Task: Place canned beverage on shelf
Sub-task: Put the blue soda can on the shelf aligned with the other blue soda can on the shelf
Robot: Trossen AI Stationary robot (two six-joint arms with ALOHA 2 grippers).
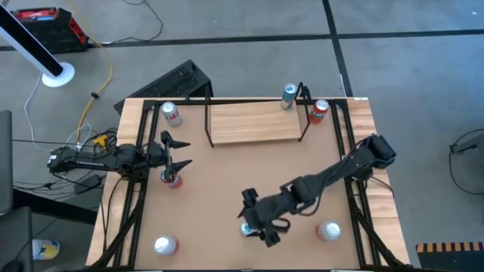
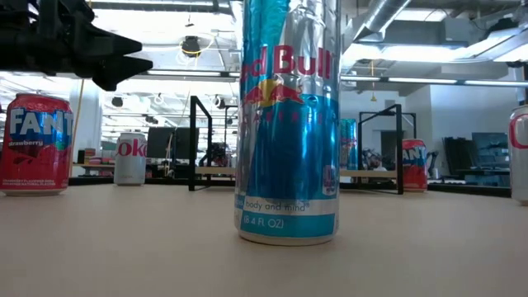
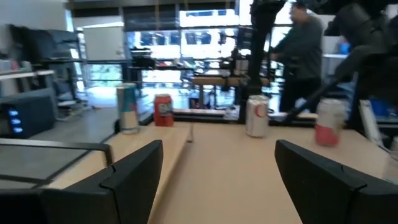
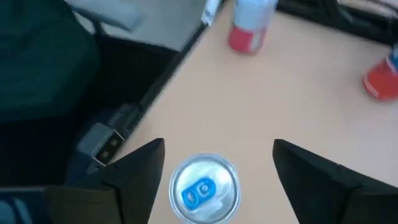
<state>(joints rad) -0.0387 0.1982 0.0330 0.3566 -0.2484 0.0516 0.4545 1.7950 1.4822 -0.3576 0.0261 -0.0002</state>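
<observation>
The right arm reaches from the right side of the bench [image 1: 227,196] diagonally toward its front middle, with the elbow bent and the wrist turned down. The right gripper [image 1: 253,224] hangs over a tall blue and silver can [image 1: 247,228] that stands upright on the bench near the front edge. In the right wrist view the two dark fingers [image 4: 140,165] stand wide apart on both sides of the can's top [image 4: 203,186] and do not touch it, so this gripper is open and holds nothing. In the low view the same can [image 2: 287,124] stands alone on the wood, with no finger on it.

The left arm lies stretched out from the left edge of the bench, almost level. The left gripper [image 1: 175,155] is at the left side of the bench, with its fingers spread and empty. A red can [image 1: 175,180] stands just beside it on the bench.

The shelf [image 1: 255,122] is at the far side of the bench, in the middle, a light wood plank with thin black uprights at its ends. A blue and silver can stands on the plank, at its right end. A red can [image 1: 320,111] stands near its right end. A white and red can [image 1: 171,114] stands to its left. Two silver-topped cans [image 1: 164,245] [image 1: 330,230] stand near the front corners.
</observation>
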